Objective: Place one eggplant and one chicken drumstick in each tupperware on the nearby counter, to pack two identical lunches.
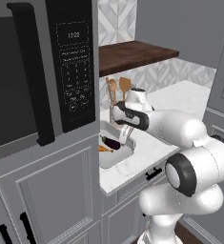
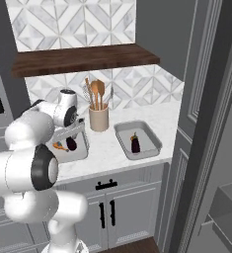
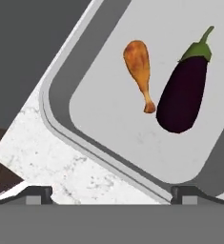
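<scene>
One tupperware [image 3: 56, 114] lies right below my gripper [image 3: 111, 195] and holds a golden chicken drumstick [image 3: 139, 71] beside a purple eggplant [image 3: 182, 95]. My gripper [image 1: 125, 135] hangs just above this tray [image 1: 120, 157], open, with nothing between its fingertips [image 3: 39, 193]. From the right base view, the same tray [image 2: 70, 157] shows the drumstick [image 2: 59, 146] and eggplant [image 2: 71, 144] under my gripper [image 2: 74, 134]. A second tupperware [image 2: 152, 132] further right on the counter [image 2: 105, 148] holds one eggplant [image 2: 135, 143].
A beige utensil cup [image 2: 98, 118] with wooden spoons stands between the trays at the back. A dark wooden shelf [image 2: 83, 58] hangs above the counter. A black microwave [image 1: 70, 66] is set in the tall cabinet to the left.
</scene>
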